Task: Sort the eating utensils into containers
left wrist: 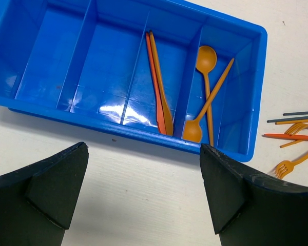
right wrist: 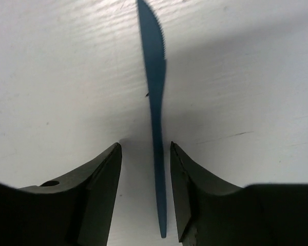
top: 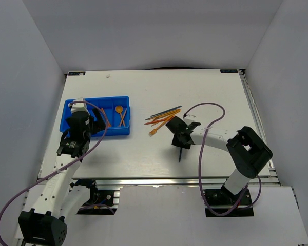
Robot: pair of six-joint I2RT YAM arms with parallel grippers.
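Knife (right wrist: 155, 102), dark blue, lay flat on the table (top: 143, 154) near its front edge, long axis running straight between the half-open jaws of the right gripper (right wrist: 145, 146), which gripped nothing, well apart from the tray (top: 97, 98) at the left edge.

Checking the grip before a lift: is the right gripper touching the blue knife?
Apart. The right wrist view shows the knife lying between the fingers of the right gripper, with white table visible on both sides of it.
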